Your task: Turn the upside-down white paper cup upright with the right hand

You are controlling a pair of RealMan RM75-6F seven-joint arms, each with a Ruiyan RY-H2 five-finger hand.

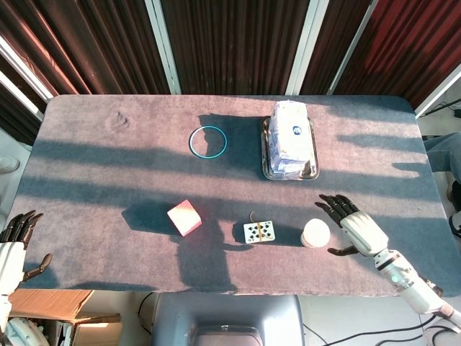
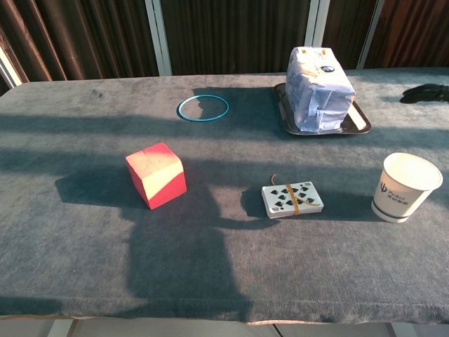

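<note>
The white paper cup (image 1: 315, 233) (image 2: 405, 186) stands upright, mouth up, on the grey table near the front right. My right hand (image 1: 353, 227) hovers just right of it with fingers spread, holding nothing and not touching the cup. In the chest view only its dark fingertips (image 2: 424, 92) show, at the right edge. My left hand (image 1: 14, 245) hangs off the table's front left corner, fingers extended and empty.
A rubber-banded deck of cards (image 1: 258, 231) (image 2: 292, 199) lies just left of the cup. A red cube (image 1: 184, 218) (image 2: 156, 175) sits further left. At the back are a teal ring (image 1: 208, 141) (image 2: 203, 108) and a white wrapped package (image 1: 289, 137) (image 2: 319, 88) on a metal tray (image 2: 359, 125).
</note>
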